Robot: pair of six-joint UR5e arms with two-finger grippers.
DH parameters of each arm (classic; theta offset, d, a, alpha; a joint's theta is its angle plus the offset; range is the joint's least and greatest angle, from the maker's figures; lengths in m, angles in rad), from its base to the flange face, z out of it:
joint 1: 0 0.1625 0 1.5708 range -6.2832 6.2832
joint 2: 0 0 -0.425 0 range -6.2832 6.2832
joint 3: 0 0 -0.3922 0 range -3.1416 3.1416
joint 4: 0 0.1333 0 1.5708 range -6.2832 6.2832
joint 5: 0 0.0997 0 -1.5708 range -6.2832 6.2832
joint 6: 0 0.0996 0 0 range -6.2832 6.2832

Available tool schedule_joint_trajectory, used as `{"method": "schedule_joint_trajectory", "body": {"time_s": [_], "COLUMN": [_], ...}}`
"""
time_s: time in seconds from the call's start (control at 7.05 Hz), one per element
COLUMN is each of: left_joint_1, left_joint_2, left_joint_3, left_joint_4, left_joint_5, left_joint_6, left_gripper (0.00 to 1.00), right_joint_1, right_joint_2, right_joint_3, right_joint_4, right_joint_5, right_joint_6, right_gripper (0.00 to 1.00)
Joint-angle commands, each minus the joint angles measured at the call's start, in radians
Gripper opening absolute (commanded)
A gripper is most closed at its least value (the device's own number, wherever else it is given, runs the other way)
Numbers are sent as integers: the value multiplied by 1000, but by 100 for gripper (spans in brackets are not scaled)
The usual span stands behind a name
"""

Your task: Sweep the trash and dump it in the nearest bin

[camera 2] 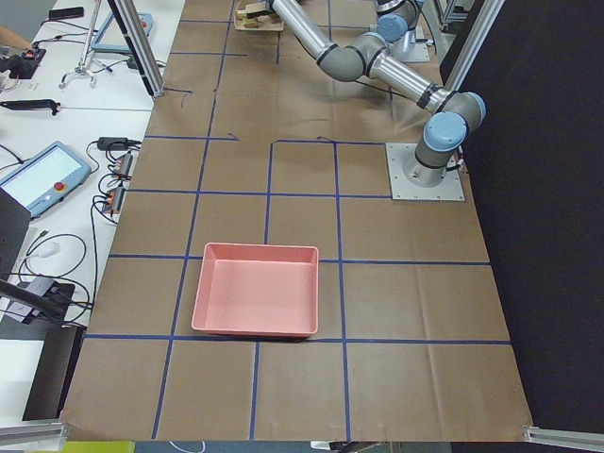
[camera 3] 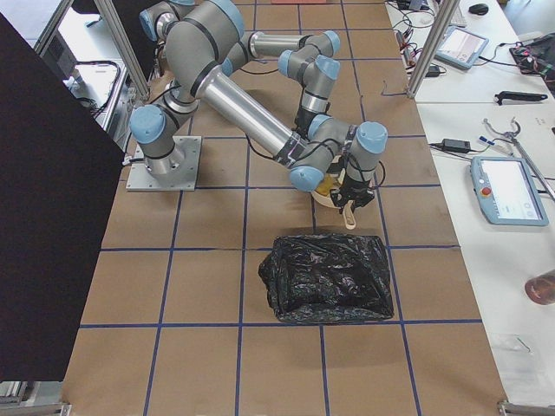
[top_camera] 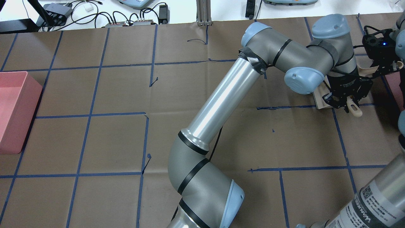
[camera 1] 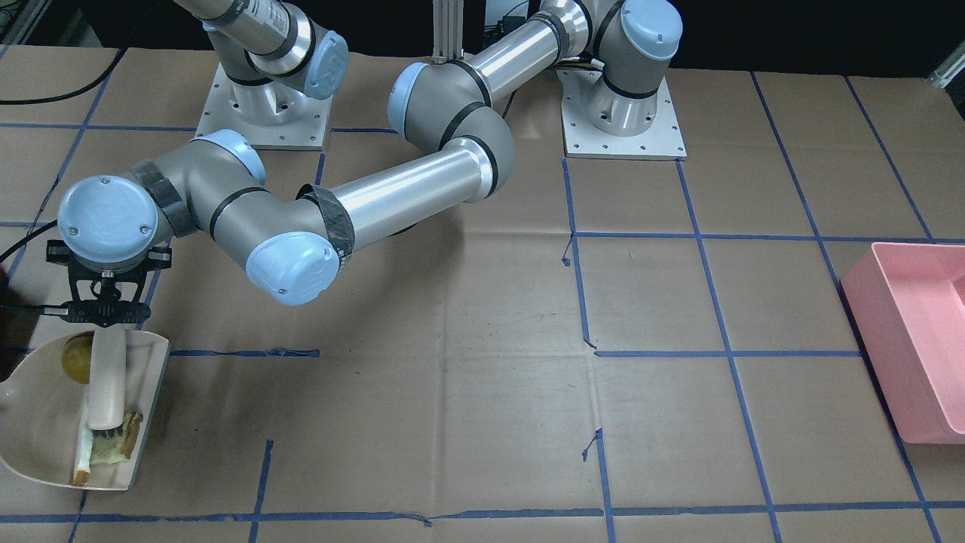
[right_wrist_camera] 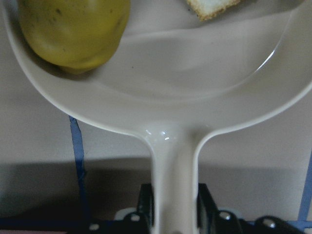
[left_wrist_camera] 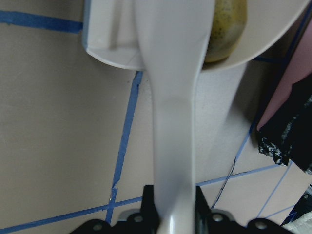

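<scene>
A cream dustpan (camera 1: pixel 38 430) lies at the table's end on my right side. In it are a round yellow-brown potato (camera 1: pixel 75 362) and two bread slices (camera 1: pixel 105 449), one white, one pale greenish. My left gripper (camera 1: pixel 105 320) reaches across and is shut on the cream handle of a brush (camera 1: pixel 105 385), whose bristles rest against the slices. My right gripper (right_wrist_camera: pixel 173 214) is shut on the dustpan's handle (right_wrist_camera: pixel 173 161). The right wrist view shows the potato (right_wrist_camera: pixel 73 29) and a slice's corner (right_wrist_camera: pixel 209 7) inside the pan.
A bin lined with a black bag (camera 3: pixel 329 277) stands just beside the dustpan. A pink bin (camera 1: pixel 912 339) stands at the table's opposite end. My left arm's long forearm (top_camera: pixel 221 101) crosses the middle of the table.
</scene>
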Motion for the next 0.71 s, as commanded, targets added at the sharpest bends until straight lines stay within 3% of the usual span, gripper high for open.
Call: {"method": "schedule_joint_trajectory", "body": {"time_s": [0.0,0.57], "left_joint_1": [-3,20], "left_joint_2": [15,71], "left_joint_3": [29,90], "left_joint_4": [-157,-345], "left_joint_5": [136,252], "left_joint_6": [57,149], "left_gripper": [1,1], "right_joint_1": [0,-1], "right_joint_2": [-3,0], "right_joint_3": [-2,-2], "right_joint_4": [13,13], "right_joint_5": [14,25], "right_joint_6": [2,0], "right_gripper": [3,3]}}
